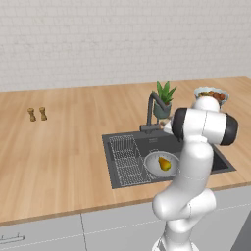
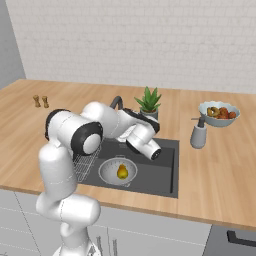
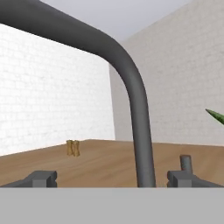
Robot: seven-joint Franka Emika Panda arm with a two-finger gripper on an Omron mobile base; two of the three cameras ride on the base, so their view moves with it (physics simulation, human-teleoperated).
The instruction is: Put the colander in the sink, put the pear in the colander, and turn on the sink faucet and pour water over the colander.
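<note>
While the gripper point(image 3: 112, 178) sits at the sink faucet point(image 3: 131, 96) with jaws wide and holding nothing, its dark matte tube runs up between the fingertips point(image 3: 41, 178) and bends over. Shallow round grey metal colander point(image 2: 118, 171) rests in the dark rectangular sink point(image 2: 162, 172), beside the wire rack point(image 1: 125, 159). Small yellow-green pear point(image 2: 121, 172), narrow at top, lies inside the colander. Counter point(image 1: 59, 147) is light wood grain.

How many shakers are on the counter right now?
2. One shaker and a second shaker stand side by side on the wooden counter, far left of the sink, near the wall. Nothing suggests more hidden.
</note>
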